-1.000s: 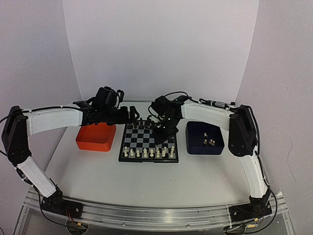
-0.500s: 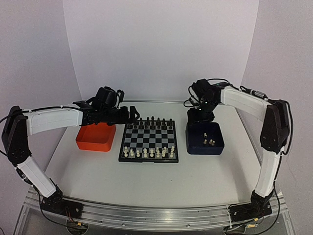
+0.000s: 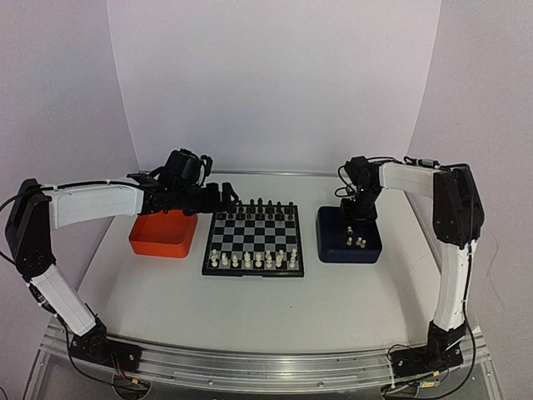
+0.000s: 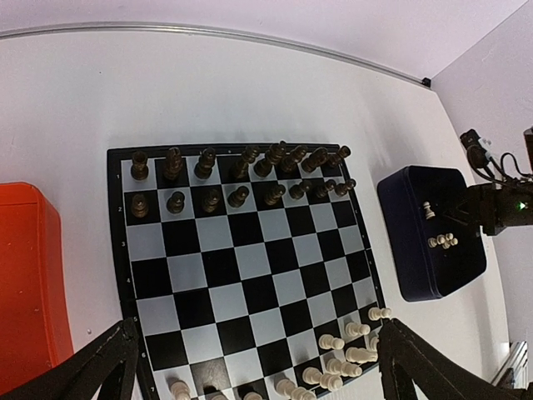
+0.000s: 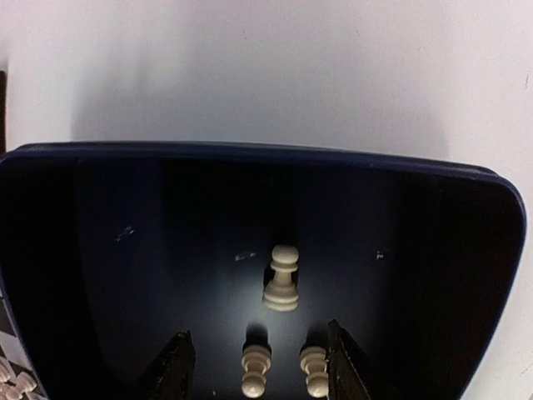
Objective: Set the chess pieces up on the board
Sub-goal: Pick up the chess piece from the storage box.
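Biggest thing first: everything is laid out on the table [image 3: 250, 308], with the board [image 3: 250, 235] parked mid-table, so the rest is placed off that. The orange tray [image 3: 162, 244] is set just left of the board and the dark blue tray [image 3: 350, 257] just right of it. The left end effector [image 4: 256, 333] is hung above the board's far left corner, fingers spread as wide as they go, nothing gripped. The right end effector [image 5: 257, 329] is held low over the dark blue tray, right of the board, fingers parted partway with nothing clamped between them. Progress-wise, it looks mostly done. The black chessmen [image 4: 237, 179] are lined up on the board's two far rows, which look filled. The cream chess pieces [image 3: 252, 260] are stood along the board's near edge. The nearest row seems pretty much filled, but gaps can be seen in the row in front of it, and an exact count can't be made. About four leftover pieces [image 5: 281, 283] are seen in the dark blue tray, one standing apart from a little cluster. So a few more trips over to the board are probably needed.
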You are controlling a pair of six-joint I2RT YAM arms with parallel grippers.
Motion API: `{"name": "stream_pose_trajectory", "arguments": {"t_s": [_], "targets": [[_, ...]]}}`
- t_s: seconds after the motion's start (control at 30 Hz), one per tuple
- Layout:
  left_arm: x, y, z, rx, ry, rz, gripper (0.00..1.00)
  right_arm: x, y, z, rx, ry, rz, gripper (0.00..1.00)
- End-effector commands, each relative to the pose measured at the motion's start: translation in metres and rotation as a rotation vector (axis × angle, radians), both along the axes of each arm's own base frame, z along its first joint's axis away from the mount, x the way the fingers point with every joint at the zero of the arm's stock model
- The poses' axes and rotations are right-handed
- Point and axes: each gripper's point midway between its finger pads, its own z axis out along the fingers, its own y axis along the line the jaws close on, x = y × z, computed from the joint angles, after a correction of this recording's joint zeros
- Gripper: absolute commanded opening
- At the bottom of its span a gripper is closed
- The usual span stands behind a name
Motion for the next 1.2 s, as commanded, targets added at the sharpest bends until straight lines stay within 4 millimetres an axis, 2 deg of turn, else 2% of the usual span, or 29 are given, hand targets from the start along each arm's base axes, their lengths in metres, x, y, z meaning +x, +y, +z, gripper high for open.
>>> {"name": "stream_pose_trajectory", "arguments": {"t_s": [0.0,0.17,0.33,0.6,0.73,0.8,0.87,0.97,1.07,1.17], "targets": [[0.009,-0.001,0.024,-0.047,-0.04,0.029,1.0,0.012,-0.004,-0.016,0.007,-0.015,-0.028,0.49],[0.007,0.001,0.026,-0.049,-0.042,0.038,1.0,0.013,-0.013,-0.03,-0.013,0.003,-0.046,0.45],[0.007,0.002,0.028,-0.056,-0.051,0.041,1.0,0.008,-0.013,-0.043,-0.014,0.03,-0.048,0.37],[0.011,0.001,0.037,-0.066,-0.074,0.043,1.0,-0.005,0.0,-0.048,0.077,0.073,-0.061,0.25],[0.012,0.0,0.037,-0.066,-0.082,0.046,1.0,-0.01,-0.003,-0.051,0.075,0.077,-0.078,0.16],[0.014,-0.001,0.037,-0.063,-0.082,0.041,1.0,-0.007,-0.005,-0.051,0.06,0.064,-0.078,0.06],[0.015,-0.004,0.038,-0.062,-0.082,0.033,1.0,-0.003,-0.004,-0.045,0.061,0.044,-0.068,0.0],[0.017,-0.009,0.043,-0.072,-0.089,0.014,1.0,0.006,-0.001,-0.025,0.072,-0.011,-0.028,0.0],[0.016,-0.015,0.052,-0.098,-0.104,-0.019,1.0,0.012,-0.002,0.008,0.066,-0.092,0.021,0.0],[0.01,-0.029,0.065,-0.15,-0.12,-0.098,1.0,0.008,0.014,0.044,0.136,-0.158,0.133,0.0]]}}
